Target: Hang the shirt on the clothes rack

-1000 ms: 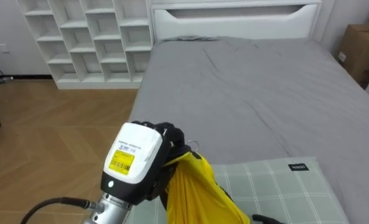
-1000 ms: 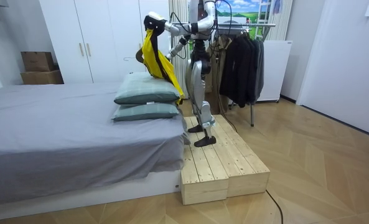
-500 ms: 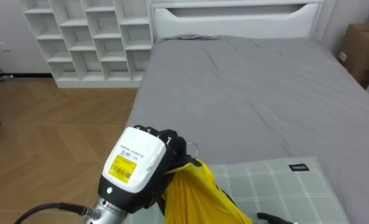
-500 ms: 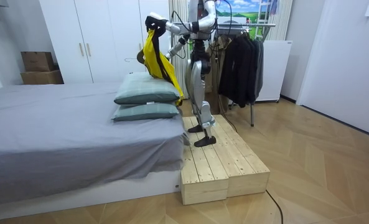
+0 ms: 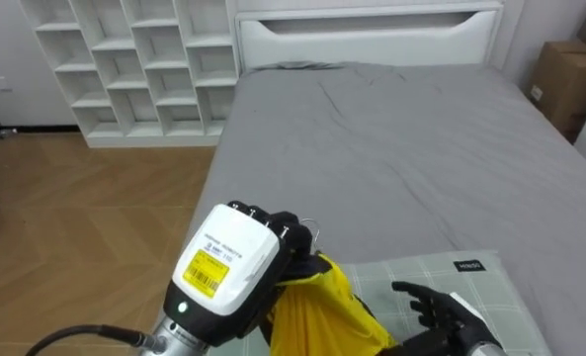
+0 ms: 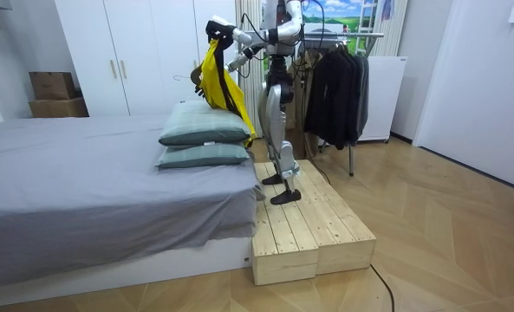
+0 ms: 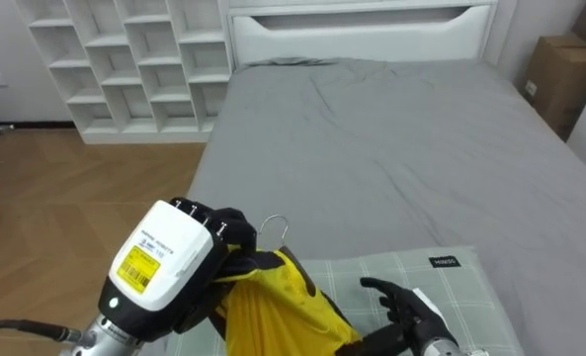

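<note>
Risk: yellow garment [image 5: 317,311] sliding off hanger [image 5: 312,235] onto pillow [image 5: 510,297] if swung fast. Left hand [image 5: 235,269], lower left, closed round hanger; right hand [image 5: 436,309], lower right, fingers spread, holding nothing.

The garment [image 5: 317,316] is bright yellow, and the pillow [image 5: 495,282] under it is pale green with a white check. The bed [image 5: 391,148] is plain grey, the shelf unit [image 5: 125,59] white, and the floor [image 5: 75,218] warm brown wood in herringbone.

Left hand [image 5: 235,269] raised, clenched; right hand [image 5: 436,305] loose-fingered.
</note>
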You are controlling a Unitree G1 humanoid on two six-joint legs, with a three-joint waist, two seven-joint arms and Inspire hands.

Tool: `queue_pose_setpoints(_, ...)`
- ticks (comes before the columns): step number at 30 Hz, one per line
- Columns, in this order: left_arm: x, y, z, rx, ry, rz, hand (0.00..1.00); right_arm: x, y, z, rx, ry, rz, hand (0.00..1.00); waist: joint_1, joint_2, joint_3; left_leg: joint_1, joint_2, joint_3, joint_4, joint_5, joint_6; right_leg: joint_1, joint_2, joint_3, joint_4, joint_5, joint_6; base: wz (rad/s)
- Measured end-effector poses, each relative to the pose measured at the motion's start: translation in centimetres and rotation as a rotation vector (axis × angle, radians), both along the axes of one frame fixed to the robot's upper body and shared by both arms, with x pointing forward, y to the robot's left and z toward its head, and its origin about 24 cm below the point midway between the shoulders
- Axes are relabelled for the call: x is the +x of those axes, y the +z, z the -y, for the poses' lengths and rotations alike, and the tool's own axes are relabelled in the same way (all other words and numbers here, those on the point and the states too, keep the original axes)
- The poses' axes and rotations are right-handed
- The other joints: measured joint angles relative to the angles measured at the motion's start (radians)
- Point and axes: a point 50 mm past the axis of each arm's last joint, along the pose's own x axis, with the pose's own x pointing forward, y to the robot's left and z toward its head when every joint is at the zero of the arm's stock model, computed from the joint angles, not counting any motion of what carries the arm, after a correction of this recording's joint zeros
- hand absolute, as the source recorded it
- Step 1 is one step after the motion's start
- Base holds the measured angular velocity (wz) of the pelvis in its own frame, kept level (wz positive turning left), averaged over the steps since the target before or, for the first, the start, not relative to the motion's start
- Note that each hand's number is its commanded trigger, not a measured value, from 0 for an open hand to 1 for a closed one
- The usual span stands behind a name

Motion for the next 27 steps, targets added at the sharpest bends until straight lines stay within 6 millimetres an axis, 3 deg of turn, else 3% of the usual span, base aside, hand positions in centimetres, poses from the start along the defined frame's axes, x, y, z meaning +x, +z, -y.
queue_pose_setpoints(9, 0.4, 0.5, 0.0, 0.007, -0.007, 0.021, 1.00, 1.4, 1.3, -1.3, -0.036, 0.141, 0.038, 0.00, 0.027, -0.014, 0.0091, -0.004, 0.000, 0.000, 0.002, 0.001, 0.001, -0.009, 0.000, 0.001, 0.011, 0.000, 0.000, -0.01)
queue_pose_setpoints(19, 0.9, 1.0, -0.2, 0.029, 0.000, 0.044, 1.00, 1.6, 1.7, -1.6, -0.022, 0.163, 0.046, 0.00, 0.027, -0.014, 0.0093, -0.005, 0.000, -0.004, 0.002, 0.001, 0.001, -0.008, -0.001, -0.006, 0.010, 0.000, 0.000, 0.00)
queue_pose_setpoints(27, 1.5, 1.9, 0.2, 0.069, -0.006, 0.109, 1.00, 1.4, 1.3, -1.3, -0.023, 0.149, 0.025, 0.00, 0.019, -0.015, 0.0097, -0.018, -0.002, -0.034, 0.002, 0.001, 0.000, -0.007, -0.004, -0.052, 0.007, 0.000, 0.000, 0.12)
